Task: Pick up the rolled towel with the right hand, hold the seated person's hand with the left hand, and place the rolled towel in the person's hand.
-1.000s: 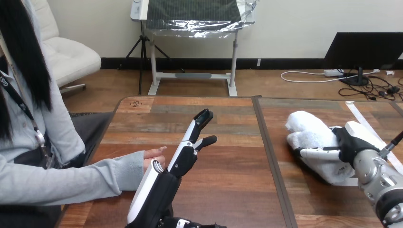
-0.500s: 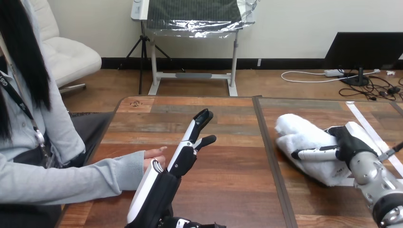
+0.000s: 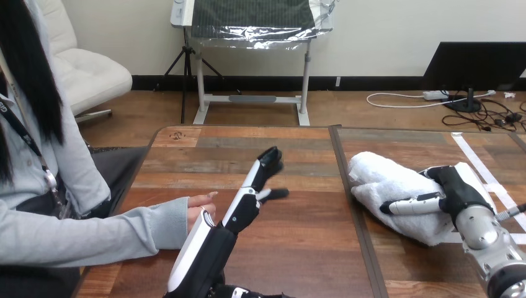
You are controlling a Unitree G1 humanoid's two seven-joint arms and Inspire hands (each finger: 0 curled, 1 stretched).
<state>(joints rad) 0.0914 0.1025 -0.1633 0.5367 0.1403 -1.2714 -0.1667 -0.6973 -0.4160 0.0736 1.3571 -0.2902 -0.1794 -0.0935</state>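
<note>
Showing the table (image 3: 291, 248), which is divided by a dark seam (image 3: 349, 186) into a left and a right half. The towel (image 3: 381, 183), white and rolled, is seen on the right half, set slantwise with its far left end close beside the seam and its near right end by strips of white tape (image 3: 472, 158). It is clasped by the right hand (image 3: 451, 189): the thumb (image 3: 406, 204) is laid across the near side of the roll, and the fingers are wrapped round its far side, where they are largely hidden. Whether the roll is resting on the wood or is raised just off it cannot be told.

The left hand (image 3: 239, 208) is held over the left half, its white back turned to the left. Its fingers (image 3: 267, 160) are straight, pressed together and pointed away from the robot, with the thumb (image 3: 277, 194) stuck out to the right; nothing is gripped by it.

The person's hand (image 3: 200, 202), reached in from the left in a grey sleeve (image 3: 124, 233), is placed just beside the left hand, on its left, and is partly hidden behind it. Whether the two are touching cannot be told. The towel is well apart from the person's hand.
</note>
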